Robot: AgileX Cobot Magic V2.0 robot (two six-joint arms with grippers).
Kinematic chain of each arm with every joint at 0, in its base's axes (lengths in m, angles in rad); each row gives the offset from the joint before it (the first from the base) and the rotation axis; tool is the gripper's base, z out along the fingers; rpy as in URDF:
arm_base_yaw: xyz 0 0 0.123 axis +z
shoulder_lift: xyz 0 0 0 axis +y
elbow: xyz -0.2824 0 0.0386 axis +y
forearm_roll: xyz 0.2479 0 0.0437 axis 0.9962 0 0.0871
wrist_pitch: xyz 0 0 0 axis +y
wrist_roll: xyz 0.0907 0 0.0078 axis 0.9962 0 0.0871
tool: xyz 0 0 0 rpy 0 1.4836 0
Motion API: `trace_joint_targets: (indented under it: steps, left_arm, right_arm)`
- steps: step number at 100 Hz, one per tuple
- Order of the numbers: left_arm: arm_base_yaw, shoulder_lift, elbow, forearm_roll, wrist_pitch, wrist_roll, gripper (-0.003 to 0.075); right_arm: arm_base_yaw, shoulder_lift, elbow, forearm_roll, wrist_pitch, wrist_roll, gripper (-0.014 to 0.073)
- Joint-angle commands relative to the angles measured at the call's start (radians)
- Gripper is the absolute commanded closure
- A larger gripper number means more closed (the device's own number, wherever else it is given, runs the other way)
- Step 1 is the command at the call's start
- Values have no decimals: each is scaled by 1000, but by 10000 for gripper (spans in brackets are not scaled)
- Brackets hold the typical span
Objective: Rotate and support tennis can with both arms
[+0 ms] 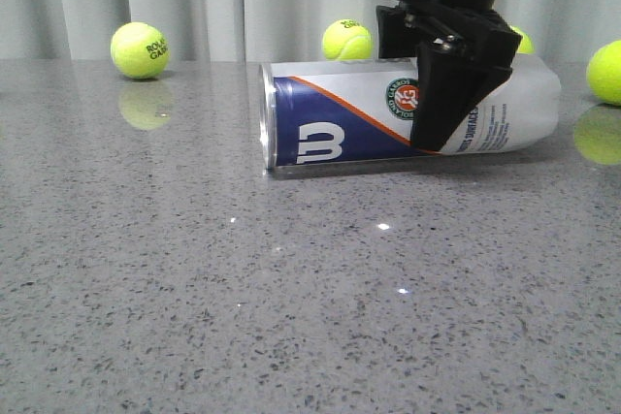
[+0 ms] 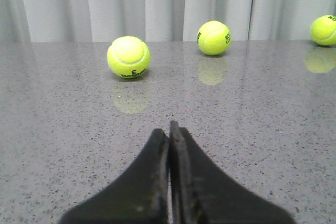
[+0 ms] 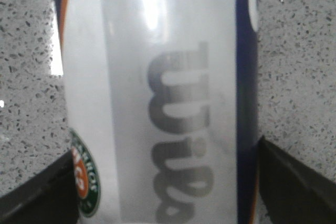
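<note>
On the table (image 1: pixel 194 288), I find the can (image 1: pixel 349 118) lying sideways, right gripper (image 3: pixel 163 182) straddling its midsection, fingers wide. Left gripper (image 2: pixel 169 182) is closed, empty. I judge the can light, slick, crushable; grip mid-body, gently.

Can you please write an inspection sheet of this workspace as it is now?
Surface: grey speckled table, glossy, reflects the balls.
Job's things: tennis can lies on its side, silver rim toward the robot's left.
Clutter: tennis balls along the back: one far left, one behind the can, one at the right edge, one partly hidden behind the arm.
Grippers: right gripper straddles the can, one finger on each side; contact cannot be confirmed. Left gripper closed, empty, over bare table.
Cables: a thin dark line beside the right arm, top of the front view; unclear.
Surroundings: pale curtain behind the table.
</note>
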Motion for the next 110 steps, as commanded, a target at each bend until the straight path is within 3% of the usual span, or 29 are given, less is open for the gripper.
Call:
trace_joint_targets:
  steps: [1, 23, 37, 46, 64, 75, 97, 110]
  left_arm:
    - [2, -31, 44, 0, -79, -1, 739]
    - [2, -31, 44, 0, -79, -1, 739]
    - [2, -31, 44, 0, -79, -1, 739]
    - [2, -31, 44, 0, -79, -1, 739]
    - [2, -31, 44, 0, -79, -1, 739]
    - [2, -31, 44, 0, -79, -1, 739]
    - [2, -31, 44, 0, -79, -1, 739]
    - [2, -31, 44, 0, -79, -1, 739]
  right_arm:
    - [-1, -58, -32, 8, 0, -10, -45]
    - [-1, -150, -44, 8, 21, -10, -38]
    - [-1, -219, -63, 8, 52, 6, 26]
    - [-1, -257, -65, 8, 52, 96, 178]
    - [-1, -300, -65, 8, 56, 368, 667]
    - [-1, -313, -65, 13, 62, 468, 655]
    - [-7, -346, -49, 35, 0, 974, 655]
    - [-7, -424, 50, 34, -118, 1149, 655]
